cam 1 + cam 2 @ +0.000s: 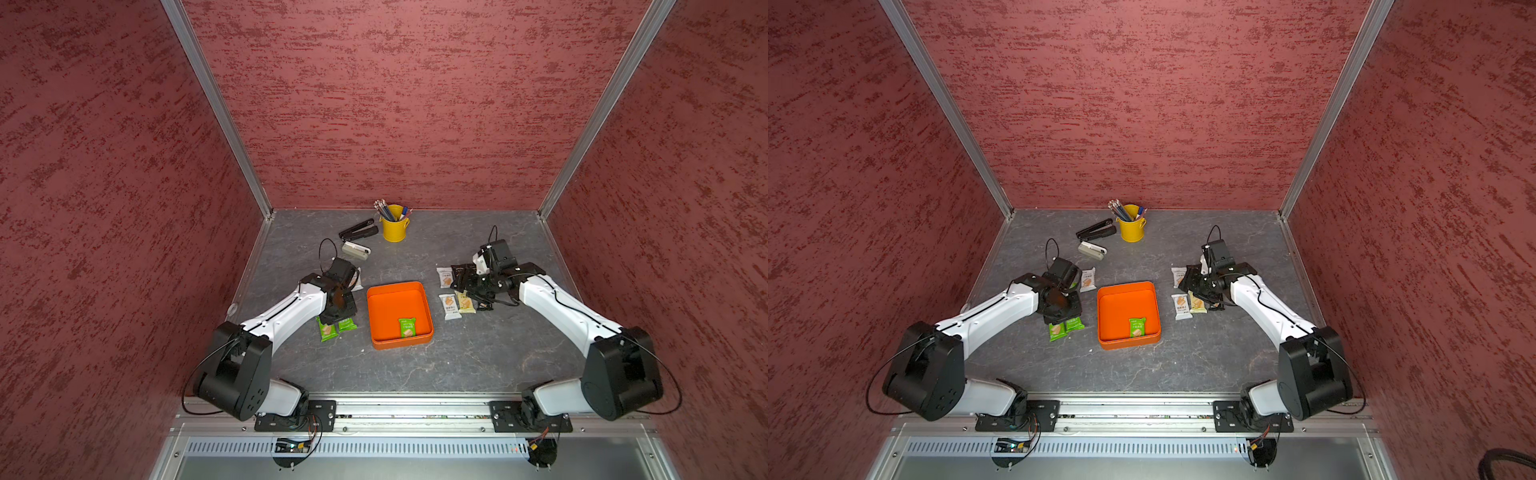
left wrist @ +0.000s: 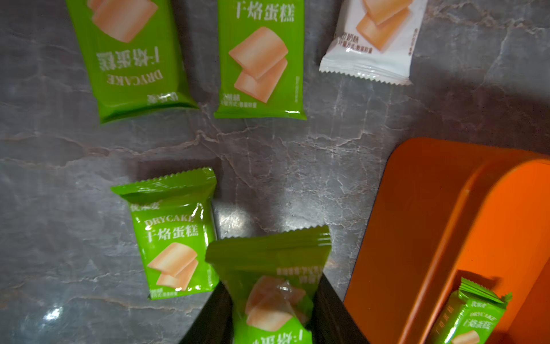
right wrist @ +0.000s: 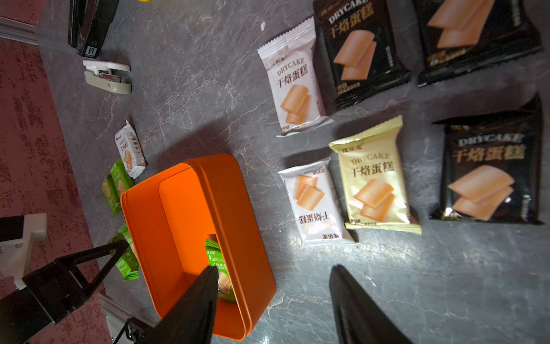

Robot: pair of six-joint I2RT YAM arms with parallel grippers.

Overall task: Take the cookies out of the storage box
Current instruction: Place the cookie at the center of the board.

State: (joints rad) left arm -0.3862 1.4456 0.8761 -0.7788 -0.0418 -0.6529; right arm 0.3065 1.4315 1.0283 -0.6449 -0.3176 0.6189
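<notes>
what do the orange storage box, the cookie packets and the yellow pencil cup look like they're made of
Orange storage box: likely moulded plastic, smooth satin, rounded corners.
Cookie packets: glossy plastic film, with glare and serrated sealed ends.
Yellow pencil cup: probably painted metal, thin rim, side handle; glossy plastic possible.

**LEGIBLE MARKINGS: SNACK PACKETS**

In the left wrist view, one flat green sealed packet [image 2: 175, 238] outside the shallow orange plastic tray [image 2: 416, 223] bears "DRYCAKE" above "干烙蛋糕" in white print. The green packet in the tray [image 2: 467, 320] bears the same two lines. In the right wrist view, the white sealed packet [image 3: 293, 80], the pale yellow sealed packet [image 3: 375, 175] and the black sealed packet [image 3: 488, 169] each carry "DRYCAKE" over "干烙蛋糕". Smaller print is illegible.
</notes>
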